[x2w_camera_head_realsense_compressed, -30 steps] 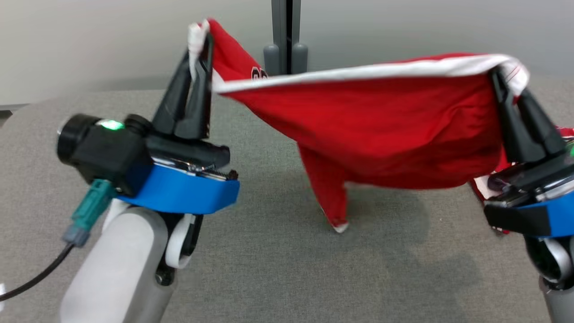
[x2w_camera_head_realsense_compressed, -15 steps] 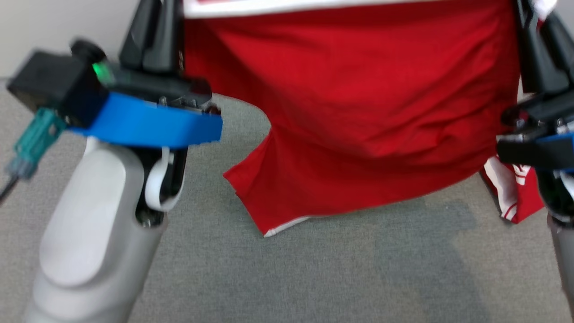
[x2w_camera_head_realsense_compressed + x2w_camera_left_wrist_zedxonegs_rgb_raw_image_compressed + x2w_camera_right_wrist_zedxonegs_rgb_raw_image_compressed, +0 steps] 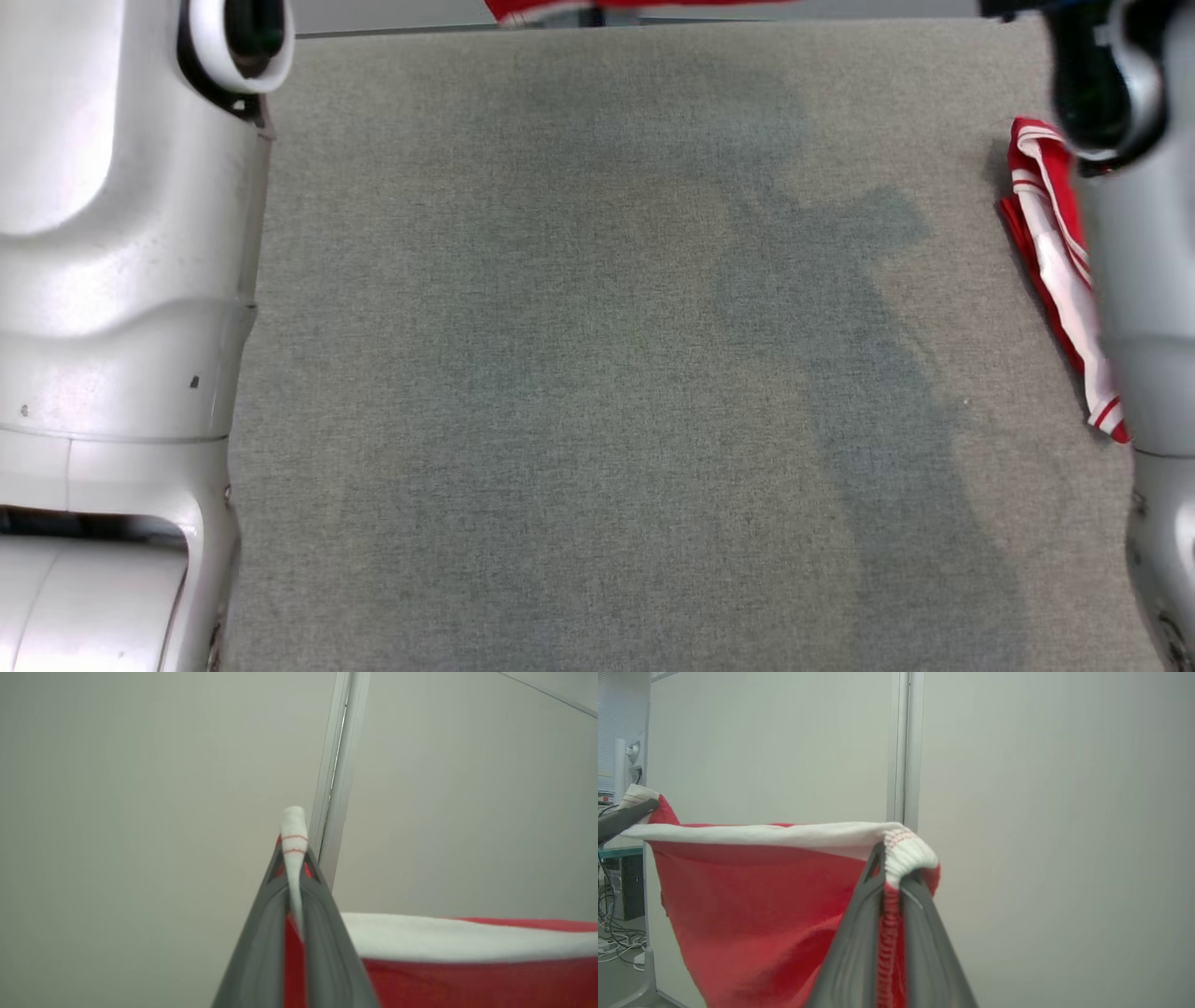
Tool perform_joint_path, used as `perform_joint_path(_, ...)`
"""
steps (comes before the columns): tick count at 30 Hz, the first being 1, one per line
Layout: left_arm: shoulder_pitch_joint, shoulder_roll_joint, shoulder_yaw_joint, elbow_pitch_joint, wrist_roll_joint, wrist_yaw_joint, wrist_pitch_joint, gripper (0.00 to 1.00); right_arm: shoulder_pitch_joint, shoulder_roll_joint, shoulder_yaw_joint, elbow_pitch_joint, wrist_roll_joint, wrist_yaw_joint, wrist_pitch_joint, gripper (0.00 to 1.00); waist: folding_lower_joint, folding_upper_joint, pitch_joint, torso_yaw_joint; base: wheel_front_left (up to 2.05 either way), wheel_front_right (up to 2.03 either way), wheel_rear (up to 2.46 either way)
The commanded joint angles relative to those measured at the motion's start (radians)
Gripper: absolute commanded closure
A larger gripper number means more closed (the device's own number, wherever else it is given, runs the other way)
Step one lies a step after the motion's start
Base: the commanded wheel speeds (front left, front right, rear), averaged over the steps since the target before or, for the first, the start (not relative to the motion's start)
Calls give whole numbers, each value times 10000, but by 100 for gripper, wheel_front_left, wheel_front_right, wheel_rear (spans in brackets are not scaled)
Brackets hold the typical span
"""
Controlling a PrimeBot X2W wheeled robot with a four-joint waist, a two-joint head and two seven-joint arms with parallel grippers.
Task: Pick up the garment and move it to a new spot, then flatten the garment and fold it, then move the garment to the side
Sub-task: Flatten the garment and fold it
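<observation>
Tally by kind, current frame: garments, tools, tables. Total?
Garments: 2, the held red garment and a red-and-white cloth lying on the table
Tools: 2, left tool and right tool, both shut on the held red garment
Tables: 1, grey table
Total: 5

A grey felt-like table surface (image 3: pixel 597 392) spreads out flat, crossed by a soft dark shadow (image 3: pixel 840 308), and near its right edge lies a folded red-and-white cloth (image 3: pixel 1046 233), long and narrow. Beyond stands a pale wall (image 3: pixel 1041 812) of plain panels joined by an upright metal strip (image 3: pixel 906 742). At the far left of the right wrist view there are window blinds (image 3: pixel 623 714), a dark box (image 3: pixel 633 891) lower down, loose cables (image 3: pixel 614 947) on the floor near it and the grey foot of a stand (image 3: pixel 642 989).
</observation>
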Motion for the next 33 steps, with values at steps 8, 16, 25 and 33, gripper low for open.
perform_joint_path(8,1585,-446,1355,1787,319,-53,-50,100,321,1027,1254,3278,282,2,-396,100,0,-1,445,-67,0,0,0)
perform_joint_path(16,3551,-580,1497,2581,48,-372,-53,100,2282,1363,1885,3511,573,2,-401,100,0,-1,592,-24,0,0,0)
perform_joint_path(25,7018,-573,1642,118,-297,-663,-54,100,6113,723,1635,563,520,2,-402,100,0,-1,-399,110,0,0,0)
perform_joint_path(33,10272,-566,1586,-2199,-27,-520,-54,100,9715,724,994,-2203,100,0,-403,100,0,-1,-1693,207,0,0,0)
